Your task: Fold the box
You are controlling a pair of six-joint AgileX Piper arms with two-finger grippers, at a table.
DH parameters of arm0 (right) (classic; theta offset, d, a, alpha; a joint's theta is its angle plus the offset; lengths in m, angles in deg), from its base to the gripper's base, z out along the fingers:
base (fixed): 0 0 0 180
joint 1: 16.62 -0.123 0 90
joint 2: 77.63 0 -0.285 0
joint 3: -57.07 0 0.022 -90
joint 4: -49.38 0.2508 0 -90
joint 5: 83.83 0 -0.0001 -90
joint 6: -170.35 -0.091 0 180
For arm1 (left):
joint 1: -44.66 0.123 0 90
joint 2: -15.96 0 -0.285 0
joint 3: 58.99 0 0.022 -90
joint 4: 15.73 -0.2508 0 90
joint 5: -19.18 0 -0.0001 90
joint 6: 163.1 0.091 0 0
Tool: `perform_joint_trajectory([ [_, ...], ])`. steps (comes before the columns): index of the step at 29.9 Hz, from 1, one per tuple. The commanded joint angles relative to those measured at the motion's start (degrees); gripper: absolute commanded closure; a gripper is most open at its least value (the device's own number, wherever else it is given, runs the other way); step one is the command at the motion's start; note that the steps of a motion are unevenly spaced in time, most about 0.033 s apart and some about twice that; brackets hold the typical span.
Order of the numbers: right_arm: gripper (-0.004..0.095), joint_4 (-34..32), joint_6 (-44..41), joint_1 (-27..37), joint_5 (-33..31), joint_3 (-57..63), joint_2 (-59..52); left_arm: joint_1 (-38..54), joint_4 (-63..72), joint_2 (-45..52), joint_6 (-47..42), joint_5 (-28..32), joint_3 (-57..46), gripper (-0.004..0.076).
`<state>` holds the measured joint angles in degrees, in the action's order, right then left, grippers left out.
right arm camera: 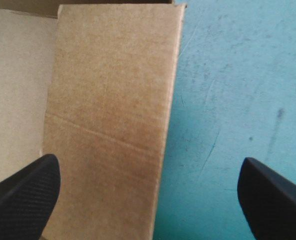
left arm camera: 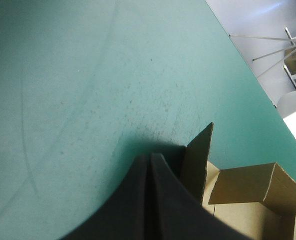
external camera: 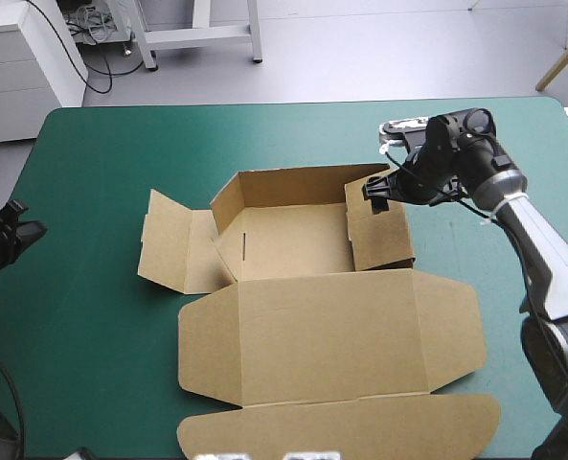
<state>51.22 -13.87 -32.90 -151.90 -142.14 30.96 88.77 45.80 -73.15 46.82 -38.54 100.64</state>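
The box [external camera: 293,240] sits in the middle of the worktop [external camera: 102,383], lid flat toward the near edge and right wall [external camera: 384,230] raised. The right gripper [external camera: 377,192], fingers wide apart, hangs over that wall's far end, and the wall runs lengthwise between them. The left gripper [external camera: 15,228], pressed together, sits well apart by the left edge.
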Motion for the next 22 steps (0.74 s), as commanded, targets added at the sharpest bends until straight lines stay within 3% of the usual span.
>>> perform_joint_trajectory([
  [1,0.0017,0.93,0.05,0.05,1.84,-1.19,0.93,-0.03,3.26,2.14,0.13,-0.29,1.43,0.0734],
  [22,0.0026,1.68,-1.29,0.05,4.18,3.82,3.51,-0.03,3.26,2.14,0.13,-0.29,1.43,0.0734],
])
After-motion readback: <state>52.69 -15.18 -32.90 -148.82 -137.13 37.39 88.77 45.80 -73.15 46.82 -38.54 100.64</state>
